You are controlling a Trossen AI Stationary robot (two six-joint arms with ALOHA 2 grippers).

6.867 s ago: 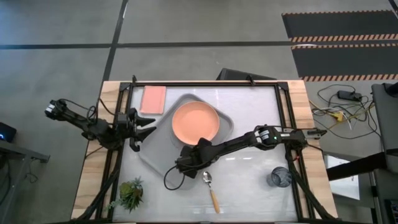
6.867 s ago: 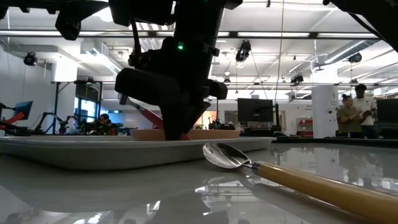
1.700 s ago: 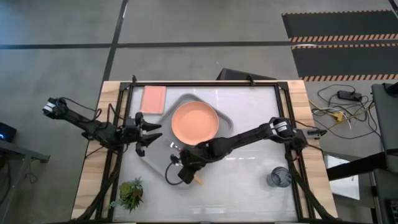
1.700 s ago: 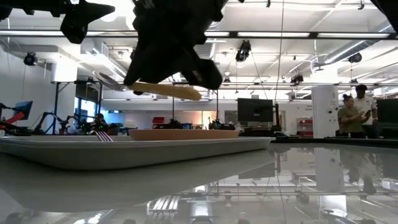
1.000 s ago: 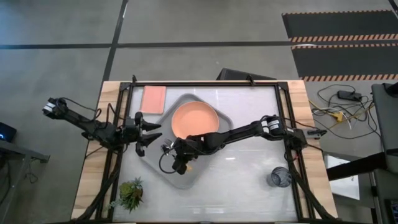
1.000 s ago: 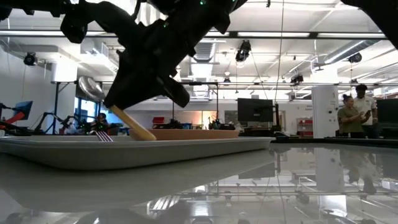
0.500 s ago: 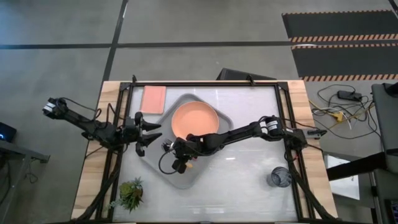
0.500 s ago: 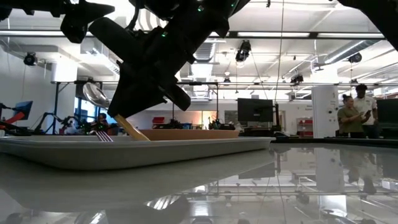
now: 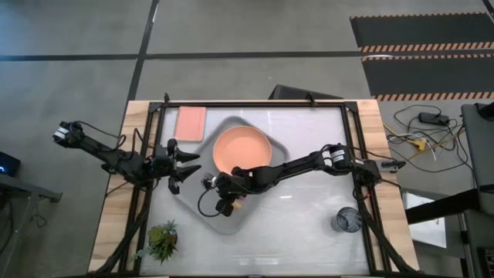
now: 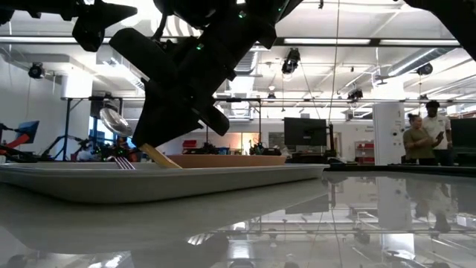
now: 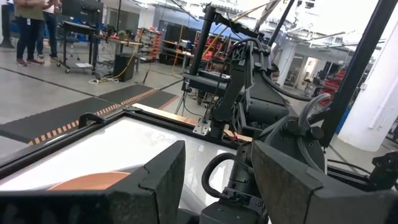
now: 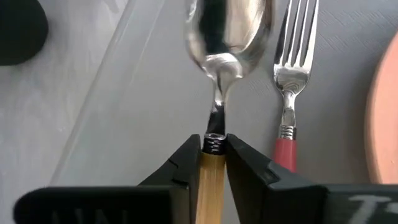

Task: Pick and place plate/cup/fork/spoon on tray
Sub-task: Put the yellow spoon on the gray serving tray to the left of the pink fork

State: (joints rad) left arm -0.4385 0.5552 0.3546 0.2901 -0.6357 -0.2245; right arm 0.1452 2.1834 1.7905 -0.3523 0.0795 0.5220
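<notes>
Fingers (image 12: 245, 171) of right gripper (image 12: 212, 163) clamp spoon (image 12: 219, 74) handle, tilted over tray (image 9: 202, 154) beside fork (image 12: 288, 93). Risk: release on slope, spoon rolls onto fork. Left gripper (image 9: 185, 164) open, idle.

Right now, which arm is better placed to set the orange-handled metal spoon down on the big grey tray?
The right. Its gripper is shut on the spoon over the tray, beside the pink-handled fork. The left gripper waits open off the tray's edge, holding nothing.
</notes>
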